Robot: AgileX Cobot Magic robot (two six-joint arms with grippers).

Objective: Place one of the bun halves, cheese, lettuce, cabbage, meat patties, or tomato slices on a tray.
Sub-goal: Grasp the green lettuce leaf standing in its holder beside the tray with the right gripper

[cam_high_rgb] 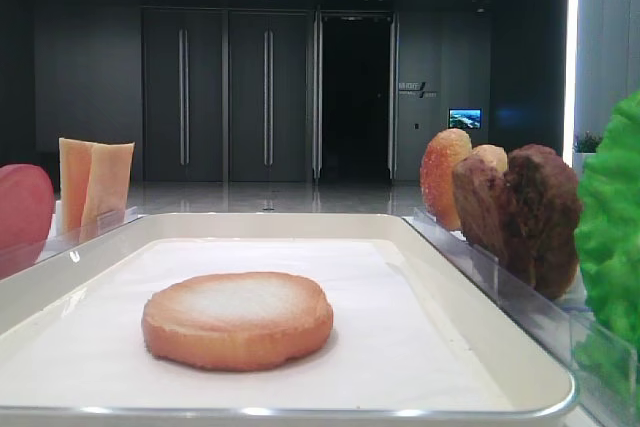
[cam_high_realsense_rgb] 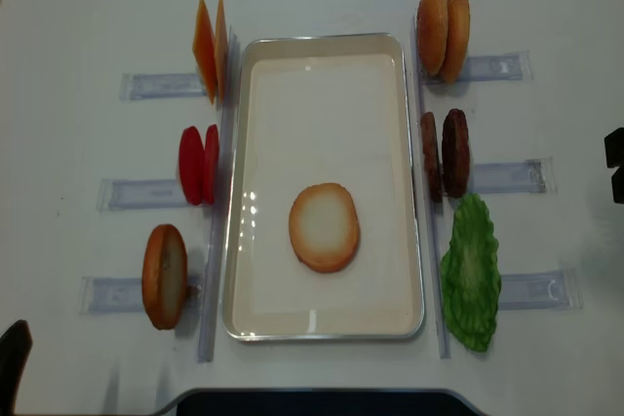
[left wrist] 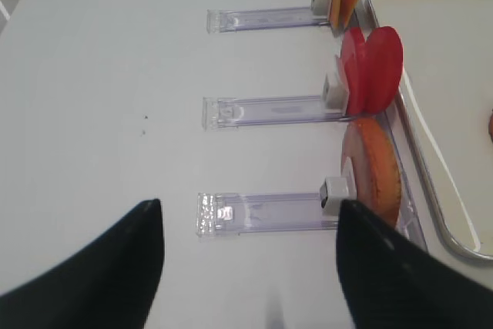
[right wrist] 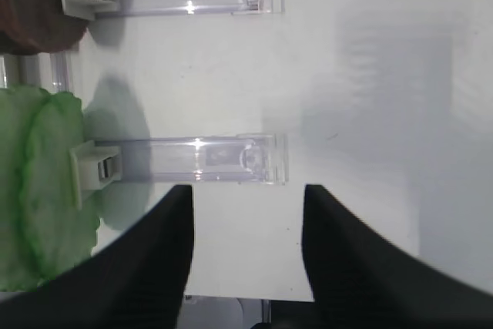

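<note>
A golden-brown bun half [cam_high_realsense_rgb: 324,227] with a paler, floury face lies on the cream-white tray [cam_high_realsense_rgb: 323,56], low in the overhead frame. Left of the tray stand pale-orange cheese [cam_high_realsense_rgb: 211,48], pinkish-red tomato slices [cam_high_realsense_rgb: 198,165] and an orange-brown bun [cam_high_realsense_rgb: 164,276]; at right are two more orange-brown buns [cam_high_realsense_rgb: 443,32], dark brown lumpy patties [cam_high_realsense_rgb: 445,154] and bright green ruffled lettuce [cam_high_realsense_rgb: 471,273]. The holders [cam_high_realsense_rgb: 508,175] are clear plastic on a white table [cam_high_realsense_rgb: 88,36], and the fingers [right wrist: 146,267] in the wrist views are black.
</note>
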